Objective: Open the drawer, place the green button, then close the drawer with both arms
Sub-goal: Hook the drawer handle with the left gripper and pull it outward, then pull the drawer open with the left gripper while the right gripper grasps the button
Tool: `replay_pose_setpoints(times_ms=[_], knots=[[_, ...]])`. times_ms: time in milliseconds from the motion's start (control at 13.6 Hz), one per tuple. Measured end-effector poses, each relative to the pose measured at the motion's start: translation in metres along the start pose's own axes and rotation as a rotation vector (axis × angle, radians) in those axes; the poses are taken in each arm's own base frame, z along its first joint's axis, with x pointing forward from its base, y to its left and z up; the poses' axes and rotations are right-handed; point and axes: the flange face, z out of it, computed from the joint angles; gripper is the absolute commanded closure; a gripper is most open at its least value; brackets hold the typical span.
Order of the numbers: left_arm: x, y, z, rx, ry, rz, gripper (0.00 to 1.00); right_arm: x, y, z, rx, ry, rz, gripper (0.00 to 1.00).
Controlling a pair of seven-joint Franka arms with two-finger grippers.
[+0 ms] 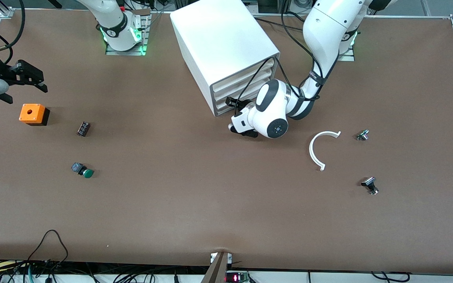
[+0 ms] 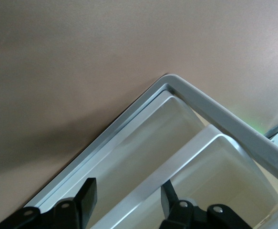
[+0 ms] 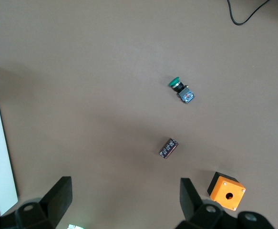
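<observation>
The left gripper (image 2: pixel 124 200) sits at the cabinet's (image 1: pixel 222 43) middle drawer (image 2: pixel 143 143), fingers spread astride its front lip, which runs crosswise between them. The right gripper (image 3: pixel 124 200) waits spread wide above the table (image 1: pixel 195 196), the button (image 3: pixel 181 89) well ahead of its fingertips.

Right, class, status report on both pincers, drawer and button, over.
Left pincer at the middle drawer, fingers astride its front rim. Right pincer open, waiting above the orange box. Button untouched on table.

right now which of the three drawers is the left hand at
The middle drawer of the white cabinet. The left hand sits at its front edge, fingers astride the lip; the drawers above and below it are untouched.
</observation>
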Motion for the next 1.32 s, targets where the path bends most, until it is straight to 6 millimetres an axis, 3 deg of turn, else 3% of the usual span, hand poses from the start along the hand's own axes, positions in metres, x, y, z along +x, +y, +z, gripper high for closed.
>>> replay_pose_setpoints(times_ms=[147,294,808,1175,1322], knots=[[0.000,0.005,-0.002,-0.013,0.002,0.004,0.87,0.000,0.000,0.000,0.000,0.000,0.000,0.00],[-0.001,0.006,-0.005,-0.014,0.002,0.016,0.95,0.000,0.000,0.000,0.000,0.000,-0.001,0.00],[0.001,0.006,-0.006,-0.016,-0.005,0.034,0.95,0.005,-0.001,0.002,-0.005,0.012,-0.006,0.01],[0.009,-0.009,-0.021,-0.032,0.010,0.017,0.95,0.028,0.005,0.046,0.002,-0.043,-0.004,0.00],[0.013,-0.018,-0.030,-0.041,0.020,0.009,0.95,0.039,0.010,0.078,0.013,-0.094,-0.006,0.00]])
